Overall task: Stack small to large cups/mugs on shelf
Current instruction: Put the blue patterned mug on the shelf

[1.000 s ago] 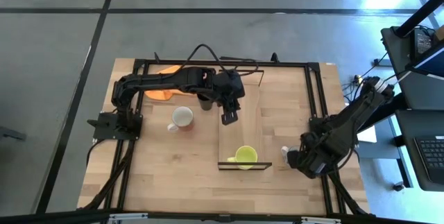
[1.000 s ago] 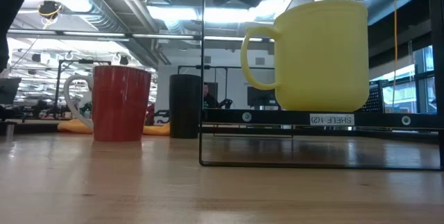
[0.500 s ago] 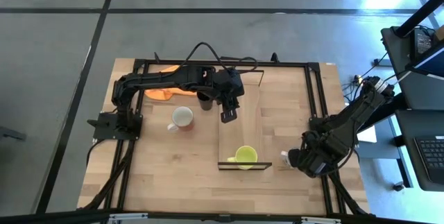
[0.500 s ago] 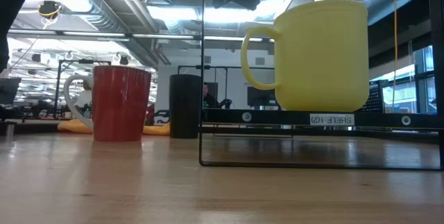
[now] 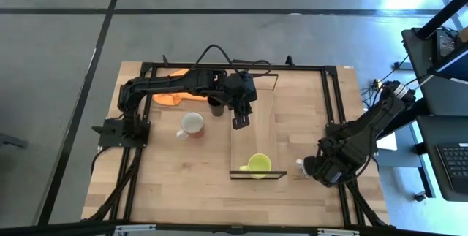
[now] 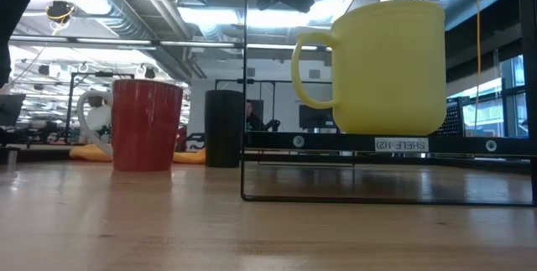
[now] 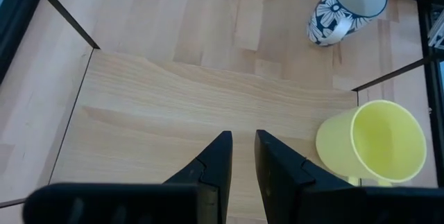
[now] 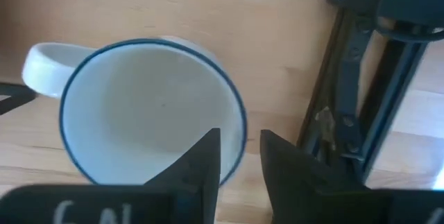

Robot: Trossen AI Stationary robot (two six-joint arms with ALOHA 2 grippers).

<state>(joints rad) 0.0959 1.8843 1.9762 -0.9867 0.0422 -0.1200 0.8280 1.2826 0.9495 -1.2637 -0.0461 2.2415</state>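
Note:
A yellow-green mug [image 5: 257, 165] stands upright on the near end of the light-wood shelf [image 5: 252, 130]; the low view shows it there too [image 6: 386, 65]. My left gripper [image 5: 239, 123] hovers over the shelf's middle, nearly shut and empty [image 7: 239, 141]. A black cup [image 5: 216, 108] and a white mug with a reddish-brown outside [image 5: 191, 124] stand on the table left of the shelf. My right gripper [image 8: 239, 141] is part open at a white, blue-rimmed mug [image 5: 300, 164] beside the shelf's near right corner. No small cups show. My right gripper is at the white mug's rim [image 8: 243, 123], on the side away from the handle [image 8: 41, 61]. One finger [image 8: 205, 154] is inside the mug and one [image 8: 277, 154] outside, coming from above. The mug is upright, mouth up. I cannot tell whether it stands on the table.
An orange cloth [image 5: 172, 97] lies at the table's far left. A black metal frame [image 5: 333, 97] runs around the tabletop, close to my right gripper [image 8: 347, 113]. Bare shelf board [image 7: 208, 106] lies under my left gripper.
My left gripper has stayed still above the shelf. The mugs on the table and shelf have not moved.

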